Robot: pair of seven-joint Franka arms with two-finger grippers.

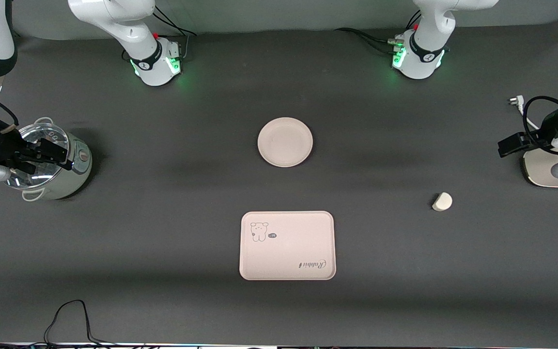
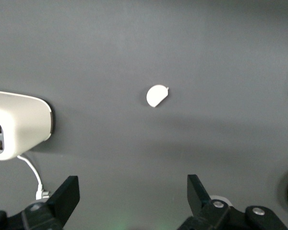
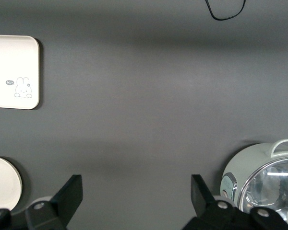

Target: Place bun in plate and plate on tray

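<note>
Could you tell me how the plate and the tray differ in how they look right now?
The plate is round; the tray is rectangular with rounded corners. The plate is plain, while the tray carries a small animal drawing and cursive script. The tray is larger and lies nearer the front camera than the plate. Both are cream-beige, lie flat on the table, hold nothing and are apart from each other.

a lidded pot, a white toaster, black cable.

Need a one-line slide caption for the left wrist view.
Open left end effector above bare table, bun lying untouched ahead, toaster at frame edge.
</note>
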